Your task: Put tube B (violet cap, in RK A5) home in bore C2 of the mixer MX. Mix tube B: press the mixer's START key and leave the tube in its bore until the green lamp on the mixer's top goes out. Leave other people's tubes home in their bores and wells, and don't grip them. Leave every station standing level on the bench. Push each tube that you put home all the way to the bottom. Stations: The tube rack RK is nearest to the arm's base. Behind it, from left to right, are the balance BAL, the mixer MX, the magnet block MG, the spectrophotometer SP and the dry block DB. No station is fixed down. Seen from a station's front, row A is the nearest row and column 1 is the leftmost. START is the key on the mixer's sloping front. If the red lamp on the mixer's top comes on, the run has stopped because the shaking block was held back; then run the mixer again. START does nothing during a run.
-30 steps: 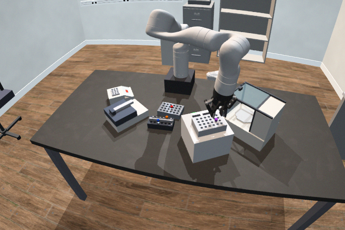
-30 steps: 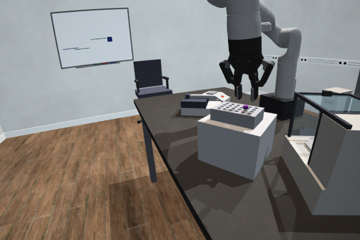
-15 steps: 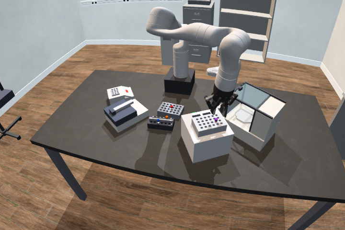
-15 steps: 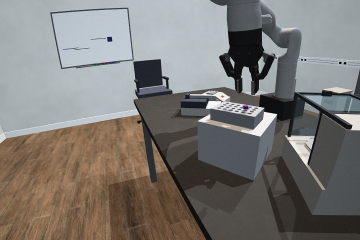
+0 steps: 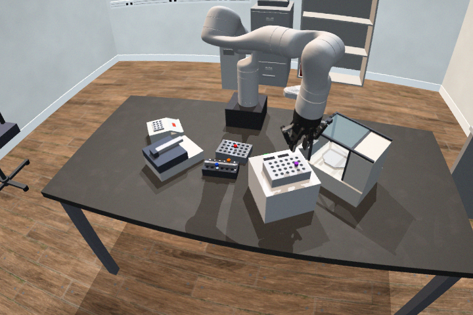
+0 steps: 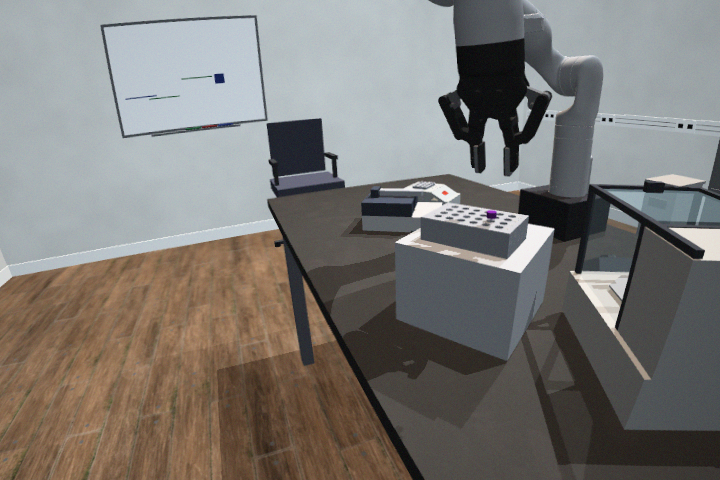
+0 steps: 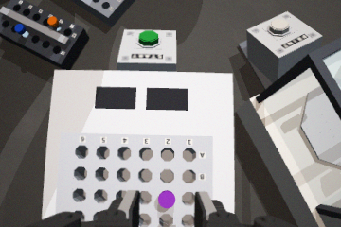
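So the mixer [image 5: 282, 193] is your reference here. The gripper [image 6: 493, 164] hangs straight above its grey block, well off the top, fingers partly open with nothing between them. The violet-capped tube [image 7: 166, 199] sits in the block, third row from the mixer's front, second hole from the numbered end, cap looking low on the surface (looks fully seated to me, but hard to be sure from above).

Both dark lamp windows [image 7: 115, 97] on the mixer's top look unlit, so I'd say the run isn't started. Next up is the green button [image 7: 148, 38] at the mixer's front edge. Swing over it clear of the block, come down gently with a fingertip, and push straight down the face so you don't shove or tip the mixer. Then back right off the block.
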{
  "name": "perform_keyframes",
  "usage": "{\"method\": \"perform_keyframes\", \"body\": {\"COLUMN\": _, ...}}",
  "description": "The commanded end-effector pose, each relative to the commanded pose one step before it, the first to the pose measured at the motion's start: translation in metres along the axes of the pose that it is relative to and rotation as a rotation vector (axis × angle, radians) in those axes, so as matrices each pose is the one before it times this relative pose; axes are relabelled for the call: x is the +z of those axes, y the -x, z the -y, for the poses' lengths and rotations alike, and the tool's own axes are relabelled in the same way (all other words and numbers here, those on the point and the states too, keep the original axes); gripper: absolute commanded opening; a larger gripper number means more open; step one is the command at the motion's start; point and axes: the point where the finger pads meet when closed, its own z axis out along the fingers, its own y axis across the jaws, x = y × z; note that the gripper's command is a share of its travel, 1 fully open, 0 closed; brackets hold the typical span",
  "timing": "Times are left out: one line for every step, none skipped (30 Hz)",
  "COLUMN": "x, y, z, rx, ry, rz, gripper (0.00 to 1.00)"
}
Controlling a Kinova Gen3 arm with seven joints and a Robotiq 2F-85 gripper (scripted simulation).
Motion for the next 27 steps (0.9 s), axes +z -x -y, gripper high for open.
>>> {"method": "perform_keyframes", "body": {"x": -0.00317, "y": -0.00038, "z": -0.00007, "rx": 0.00007, "ry": -0.00020, "rz": 0.00200, "gripper": 0.42}}
{"method": "perform_keyframes", "body": {"x": 0.00091, "y": -0.00312, "z": 0.00012, "rx": 0.00000, "ry": -0.00001, "rz": -0.00004, "gripper": 0.42}}
{"method": "perform_keyframes", "body": {"x": 0.00091, "y": -0.00318, "z": 0.00011, "rx": 0.00000, "ry": -0.00001, "rz": -0.00002, "gripper": 0.42}}
{"method": "perform_keyframes", "body": {"x": 0.00088, "y": -0.00320, "z": 0.00011, "rx": 0.00000, "ry": -0.00001, "rz": -0.00002, "gripper": 0.42}}
{"method": "perform_keyframes", "body": {"x": 0.00085, "y": -0.00321, "z": 0.00011, "rx": 0.00000, "ry": -0.00001, "rz": -0.00001, "gripper": 0.42}}
{"method": "perform_keyframes", "body": {"x": 0.00083, "y": -0.00322, "z": 0.00011, "rx": 0.00000, "ry": 0.00000, "rz": -0.00001, "gripper": 0.42}}
{"method": "perform_keyframes", "body": {"x": 0.00081, "y": -0.00323, "z": 0.00011, "rx": 0.00000, "ry": 0.00000, "rz": -0.00001, "gripper": 0.42}}
{"method": "perform_keyframes", "body": {"x": 0.00079, "y": -0.00324, "z": 0.00011, "rx": 0.00000, "ry": 0.00000, "rz": -0.00001, "gripper": 0.42}}
{"method": "perform_keyframes", "body": {"x": 0.00078, "y": -0.00324, "z": 0.00011, "rx": 0.00000, "ry": 0.00000, "rz": -0.00001, "gripper": 0.42}}
{"method": "perform_keyframes", "body": {"x": 0.00076, "y": -0.00324, "z": 0.00011, "rx": 0.00000, "ry": 0.00000, "rz": -0.00001, "gripper": 0.42}}
{"method": "perform_keyframes", "body": {"x": 0.00075, "y": -0.00325, "z": 0.00011, "rx": 0.00000, "ry": 0.00000, "rz": -0.00001, "gripper": 0.42}}
{"method": "perform_keyframes", "body": {"x": 0.00074, "y": -0.00325, "z": 0.00011, "rx": 0.00000, "ry": 0.00000, "rz": -0.00001, "gripper": 0.42}}
{"method": "perform_keyframes", "body": {"x": 0.00074, "y": -0.00325, "z": 0.00011, "rx": 0.00000, "ry": 0.00000, "rz": -0.00001, "gripper": 0.42}}
{"method": "perform_keyframes", "body": {"x": 0.00000, "y": 0.00000, "z": 0.00000, "rx": 0.00000, "ry": 0.00000, "rz": 0.00000, "gripper": 0.42}}
{"method": "perform_keyframes", "body": {"x": 0.00000, "y": 0.00000, "z": 0.00000, "rx": 0.00000, "ry": 0.00000, "rz": 0.00000, "gripper": 0.42}}
{"method": "perform_keyframes", "body": {"x": 0.00074, "y": -0.00328, "z": 0.00011, "rx": 0.00000, "ry": 0.00000, "rz": 0.00000, "gripper": 0.42}}
{"method": "perform_keyframes", "body": {"x": 0.00072, "y": -0.00325, "z": 0.00012, "rx": 0.00000, "ry": 0.00000, "rz": -0.00001, "gripper": 0.42}}
{"method": "perform_keyframes", "body": {"x": 0.00072, "y": -0.00325, "z": 0.00012, "rx": 0.00000, "ry": 0.00000, "rz": -0.00001, "gripper": 0.42}}
{"method": "perform_keyframes", "body": {"x": 0.00071, "y": -0.00325, "z": 0.00012, "rx": 0.00000, "ry": 0.00000, "rz": -0.00001, "gripper": 0.42}}
{"method": "perform_keyframes", "body": {"x": 0.00071, "y": -0.00325, "z": 0.00012, "rx": 0.00000, "ry": 0.00000, "rz": -0.00001, "gripper": 0.42}}
{"method": "perform_keyframes", "body": {"x": 0.00071, "y": -0.00325, "z": 0.00012, "rx": 0.00000, "ry": 0.00000, "rz": -0.00001, "gripper": 0.42}}
{"method": "perform_keyframes", "body": {"x": 0.00071, "y": -0.00326, "z": 0.00012, "rx": 0.00000, "ry": 0.00000, "rz": -0.00001, "gripper": 0.42}}
{"method": "perform_keyframes", "body": {"x": 0.00071, "y": -0.00326, "z": 0.00012, "rx": 0.00000, "ry": 0.00000, "rz": -0.00001, "gripper": 0.42}}
{"method": "perform_keyframes", "body": {"x": 0.00071, "y": -0.00326, "z": 0.00012, "rx": 0.00000, "ry": 0.00000, "rz": -0.00001, "gripper": 0.42}}
{"method": "perform_keyframes", "body": {"x": 0.00070, "y": -0.00326, "z": 0.00012, "rx": 0.00000, "ry": 0.00000, "rz": -0.00001, "gripper": 0.42}}
{"method": "perform_keyframes", "body": {"x": 0.00070, "y": -0.00326, "z": 0.00012, "rx": 0.00000, "ry": 0.00000, "rz": -0.00001, "gripper": 0.42}}
{"method": "perform_keyframes", "body": {"x": 0.00070, "y": -0.00326, "z": 0.00012, "rx": 0.00000, "ry": 0.00000, "rz": -0.00001, "gripper": 0.42}}
